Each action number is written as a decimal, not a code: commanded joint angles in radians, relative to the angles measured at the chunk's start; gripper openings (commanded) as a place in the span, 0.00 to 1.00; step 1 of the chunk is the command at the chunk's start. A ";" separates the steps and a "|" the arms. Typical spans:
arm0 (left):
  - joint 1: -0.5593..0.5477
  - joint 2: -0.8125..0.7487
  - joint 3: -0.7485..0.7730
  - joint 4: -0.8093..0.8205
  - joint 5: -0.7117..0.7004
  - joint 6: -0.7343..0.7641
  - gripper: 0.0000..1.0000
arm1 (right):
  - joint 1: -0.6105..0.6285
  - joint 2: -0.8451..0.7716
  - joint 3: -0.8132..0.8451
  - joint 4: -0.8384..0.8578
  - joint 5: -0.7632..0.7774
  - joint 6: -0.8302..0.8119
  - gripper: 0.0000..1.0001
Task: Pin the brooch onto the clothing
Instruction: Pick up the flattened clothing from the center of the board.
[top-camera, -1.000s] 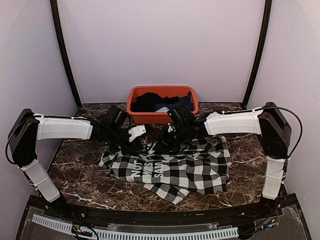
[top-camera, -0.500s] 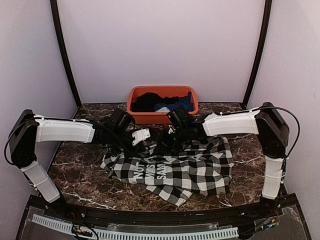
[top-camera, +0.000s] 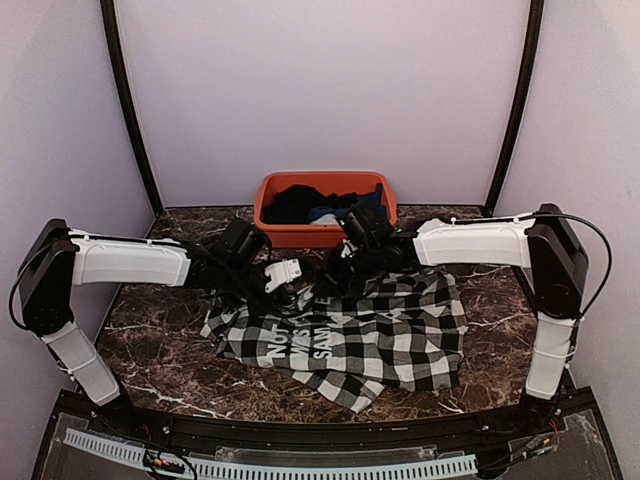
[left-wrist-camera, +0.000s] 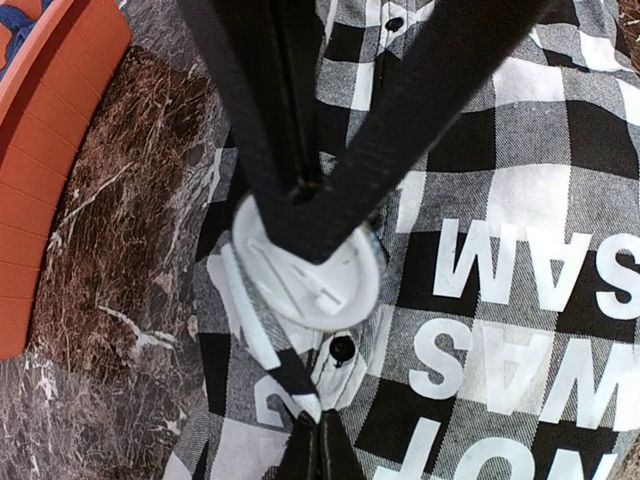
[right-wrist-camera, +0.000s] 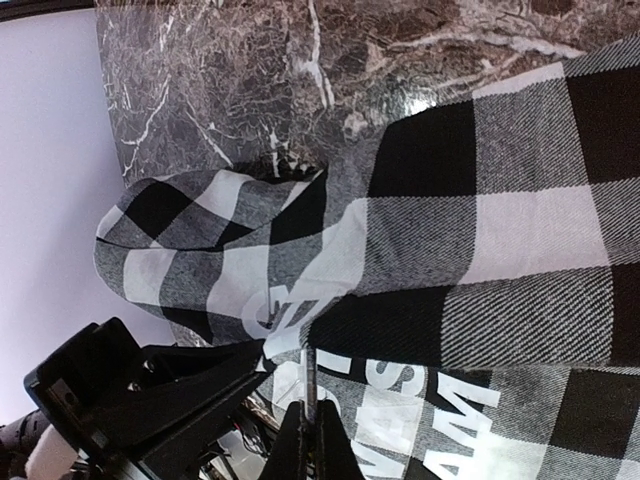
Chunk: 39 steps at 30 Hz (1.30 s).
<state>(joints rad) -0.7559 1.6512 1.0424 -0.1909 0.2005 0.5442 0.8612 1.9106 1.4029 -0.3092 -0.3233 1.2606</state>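
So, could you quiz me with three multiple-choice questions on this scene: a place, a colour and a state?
1. Where does the orange bin stand? A) behind the shirt B) on the shirt C) in front of the shirt
2. What colour is the brooch? A) red B) white C) gold
3. How is the left gripper? A) wide open B) out of view C) shut on the shirt
1 A: the top view shows it behind the shirt. 2 B: a white disc in the left wrist view. 3 C: its fingers clamp the cloth.
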 joint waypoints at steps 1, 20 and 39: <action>-0.012 -0.002 0.010 -0.040 0.020 0.013 0.01 | 0.008 0.032 0.080 -0.040 0.039 -0.021 0.00; -0.021 -0.001 0.022 -0.041 -0.071 0.011 0.01 | 0.028 0.049 0.136 -0.106 0.047 -0.075 0.00; -0.048 -0.025 0.003 0.008 -0.112 0.006 0.01 | 0.073 0.153 0.192 -0.125 -0.026 -0.075 0.00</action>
<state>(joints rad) -0.7792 1.6512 1.0416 -0.2577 0.0845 0.5579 0.8703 2.0109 1.5723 -0.4606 -0.2935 1.1908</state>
